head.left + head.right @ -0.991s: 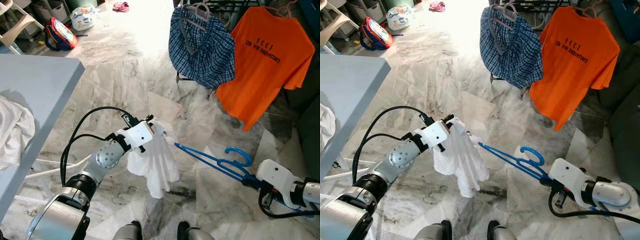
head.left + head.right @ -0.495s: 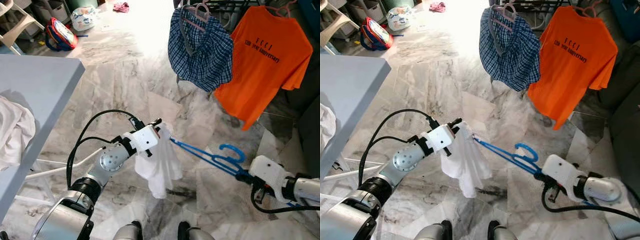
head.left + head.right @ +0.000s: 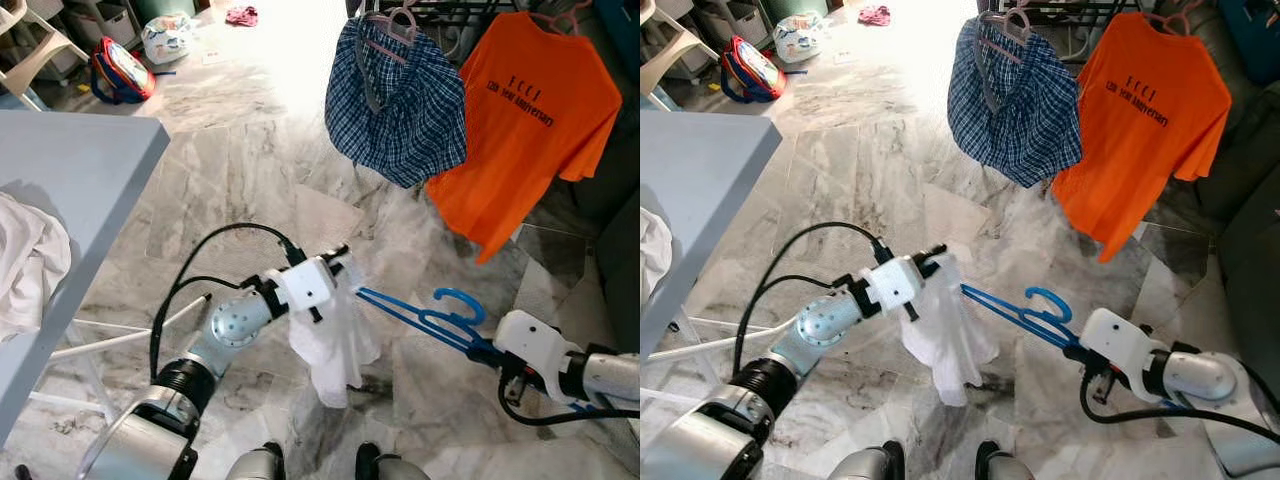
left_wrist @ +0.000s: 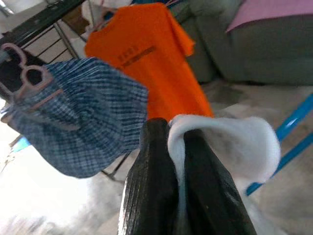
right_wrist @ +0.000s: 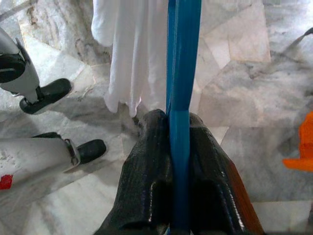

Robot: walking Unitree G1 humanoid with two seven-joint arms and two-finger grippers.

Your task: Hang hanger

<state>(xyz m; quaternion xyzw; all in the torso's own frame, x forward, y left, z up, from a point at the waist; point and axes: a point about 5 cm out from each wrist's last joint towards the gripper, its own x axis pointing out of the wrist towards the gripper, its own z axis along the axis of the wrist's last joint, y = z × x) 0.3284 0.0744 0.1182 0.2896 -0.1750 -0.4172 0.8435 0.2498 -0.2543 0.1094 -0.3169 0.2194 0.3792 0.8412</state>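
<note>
Dressing the hanger, not hanging yet: left gripper [image 4: 178,147] is pinching a fold of the white garment [image 3: 335,335] at center frame, right gripper [image 5: 178,125] is clamping the blue plastic hanger [image 3: 420,318] by one arm, lower right of head view. Hanger is lying near-horizontal between the two grippers, hook curling up mid-length, its free tip touching or just entering the cloth at the left gripper; can't tell which. Next move, by my read: threading the hanger tip into the garment opening w/o the limp fabric slipping, then carrying it to the dark metal rack [image 3: 440,12], upper right. Cloth is thin, soft, drooping in loose folds. Hanger is rigid, smooth, flat-barred. Plaid shorts [image 3: 400,95] and orange tee [image 3: 530,120] are already hanging on the rack. Floor is glossy grey-veined marble [image 3: 230,170].
</note>
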